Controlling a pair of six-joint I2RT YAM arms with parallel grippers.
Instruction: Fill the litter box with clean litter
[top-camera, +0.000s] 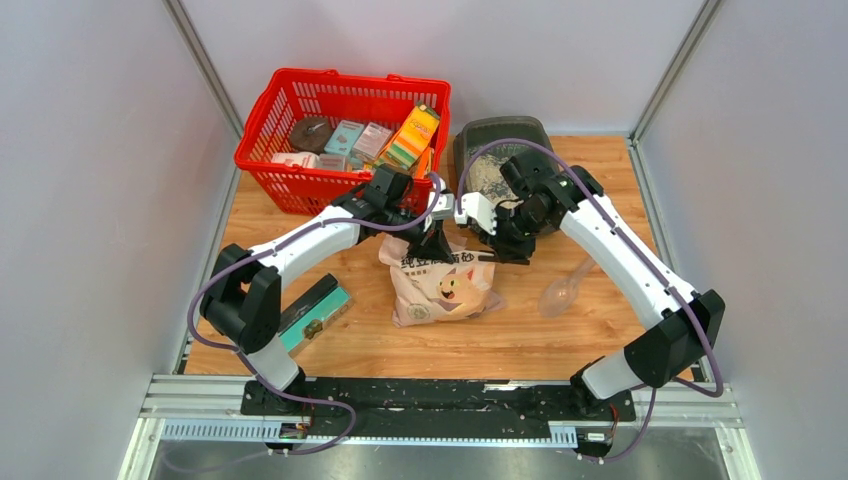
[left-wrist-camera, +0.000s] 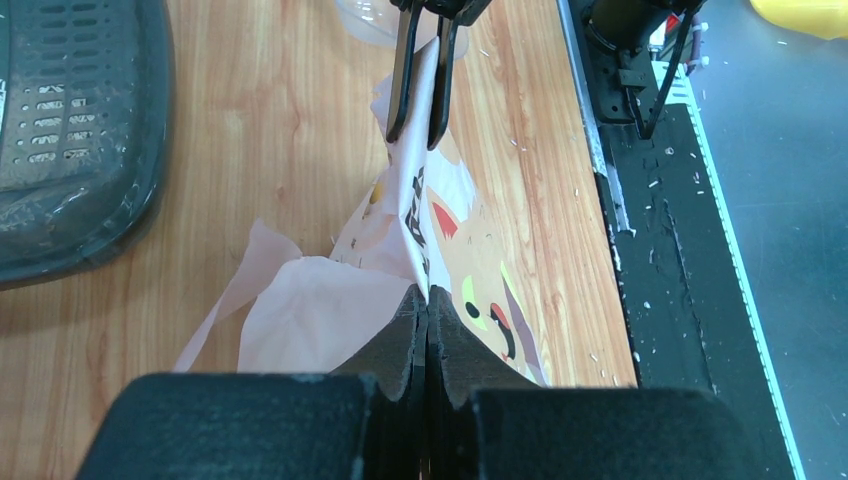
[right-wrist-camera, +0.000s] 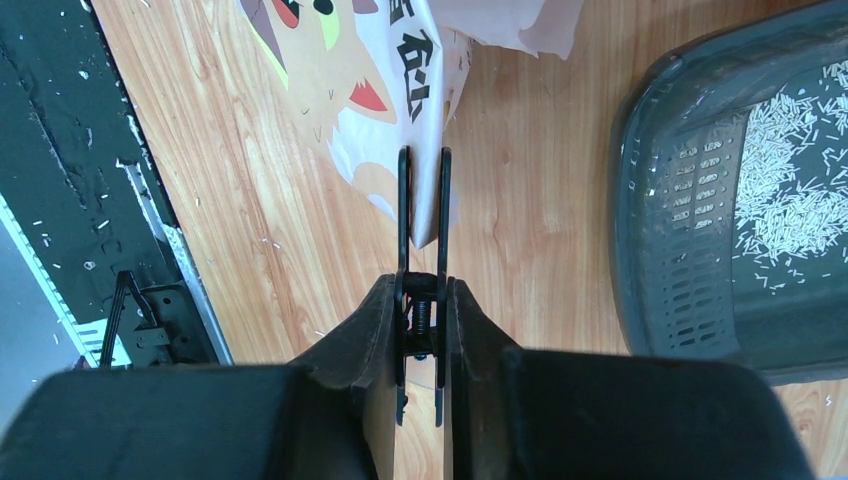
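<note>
Left gripper (left-wrist-camera: 428, 300), nearest the lens: both fingers were pressed together on a fold of the bag (left-wrist-camera: 455, 250), with the pinkish-beige paper drawn up between the pads. Opposite it, the right gripper (right-wrist-camera: 422, 285) was clamped on the handles of a black clip (right-wrist-camera: 422, 200). The clip's two thin arms stood on either side of the bag's raised edge; whether they pinched the paper could not be told. The bag lay at mid-table between the two grippers, its upper end lifted and its lower part resting on the wood. It bore a cartoon cat and a row of dark Chinese characters, too small to read with certainty.

The litter box (top-camera: 505, 130), a dark grey tray with rounded corners, sat at the far edge of the table just beyond the right gripper and apart from the bag. A thin scatter of litter (right-wrist-camera: 790, 180), short pale granules, covered part of its floor, beside a slotted grey section.

To its left, a red mesh basket (top-camera: 270, 125) held several small cartons and a round dark item. A teal-and-black box (top-camera: 315, 312) lay near the left arm's base, its print unreadable. A clear plastic scoop (top-camera: 563, 290) lay to the right of the bag.

The table (top-camera: 560, 340) was light wood. Stray granules dotted the black rail along its near edge. Pale grey walls closed in three sides.
</note>
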